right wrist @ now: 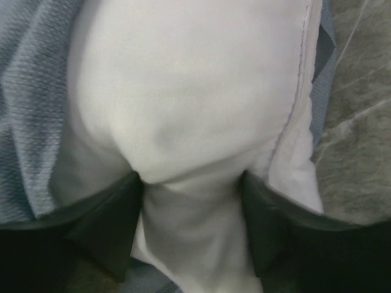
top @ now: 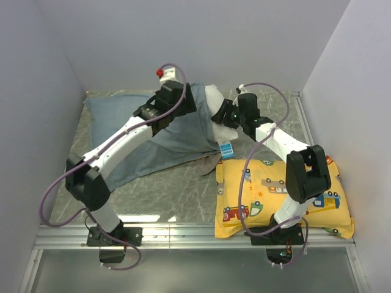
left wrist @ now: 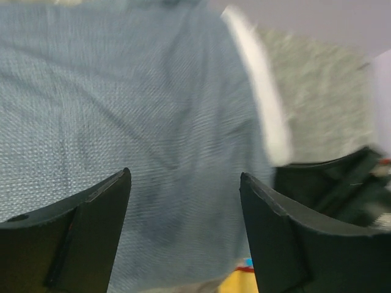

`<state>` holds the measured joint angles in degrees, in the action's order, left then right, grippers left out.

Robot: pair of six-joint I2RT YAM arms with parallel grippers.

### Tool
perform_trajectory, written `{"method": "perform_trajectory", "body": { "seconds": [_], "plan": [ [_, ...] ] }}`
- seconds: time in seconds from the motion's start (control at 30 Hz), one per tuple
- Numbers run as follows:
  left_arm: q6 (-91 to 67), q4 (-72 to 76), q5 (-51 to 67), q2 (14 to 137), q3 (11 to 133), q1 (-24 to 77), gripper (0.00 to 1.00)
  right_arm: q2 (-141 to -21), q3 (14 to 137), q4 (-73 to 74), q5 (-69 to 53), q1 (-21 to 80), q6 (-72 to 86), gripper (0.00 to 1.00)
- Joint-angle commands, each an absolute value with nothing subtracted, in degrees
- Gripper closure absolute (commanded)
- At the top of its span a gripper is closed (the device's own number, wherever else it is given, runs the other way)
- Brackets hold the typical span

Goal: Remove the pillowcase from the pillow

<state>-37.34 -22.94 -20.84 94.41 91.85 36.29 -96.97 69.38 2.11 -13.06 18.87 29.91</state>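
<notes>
The blue-grey pillowcase (top: 165, 143) lies spread across the table's middle, reaching to the far left corner. The white pillow (top: 215, 97) sticks out of its right end at the back. My left gripper (top: 186, 105) hangs open just over the pillowcase (left wrist: 122, 97), with nothing between its fingers (left wrist: 98, 207); the pillow's white edge (left wrist: 263, 91) shows to their right. My right gripper (top: 221, 116) is closing on the pillow (right wrist: 183, 79), whose stuffing bunches into a narrow neck between the two fingers. Pillowcase fabric (right wrist: 30, 91) borders the pillow on the left.
A yellow pillow with cartoon vehicles (top: 287, 195) lies at the front right under the right arm. A small blue label (top: 225, 149) sits at the pillowcase's edge. Walls close in the table on the left, back and right.
</notes>
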Motion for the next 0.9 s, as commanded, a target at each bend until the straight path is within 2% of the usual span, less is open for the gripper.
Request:
{"method": "perform_trajectory", "body": {
  "seconds": [0.0,0.07,0.1,0.17,0.2,0.23,0.3,0.33,0.4,0.77,0.87],
  "plan": [
    [-33.66,-27.68,-21.11,97.99,91.84,36.39,0.24,-98.35,71.45,1.32,-13.8,19.95,29.53,0.5],
    [-33.14,-27.77,-20.92,98.61,91.85,36.47,0.27,-98.61,71.89,2.1,-13.28,19.86,29.09,0.59],
    [-32.87,-27.77,-21.18,98.61,91.76,36.47,0.27,-98.61,72.07,2.46,-12.92,19.86,28.83,0.7],
    [-32.09,-29.0,-23.02,98.79,91.93,36.39,0.36,-98.53,72.59,3.86,-11.52,19.86,28.3,0.82],
    [-31.65,-30.13,-23.81,99.22,93.24,36.21,0.41,-98.44,72.95,4.48,-10.99,19.95,27.95,0.95],
    [-31.21,-31.19,-24.78,100.19,94.12,36.12,0.58,-98.35,73.65,5.18,-10.29,19.86,27.78,1.0],
    [-30.06,-33.13,-26.1,100.81,95.53,35.43,0.75,-97.82,74.18,6.85,-8.45,19.78,27.6,1.0],
    [-29.71,-33.57,-26.28,101.16,95.8,34.98,0.89,-97.56,74.88,7.55,-7.39,19.78,27.42,1.0],
    [-29.09,-34.8,-27.16,101.51,96.5,32.97,1.0,-96.59,75.85,10.01,-4.24,19.42,27.07,1.0],
    [-29.0,-33.4,-30.93,93.96,93.52,12.41,1.0,-87.02,76.2,15.56,1.41,8.89,29.0,1.0],
    [-29.88,-32.0,-29.72,92.11,91.41,9.68,1.0,-85.26,74.54,14.68,1.76,6.77,29.27,1.0]
  ]
}}
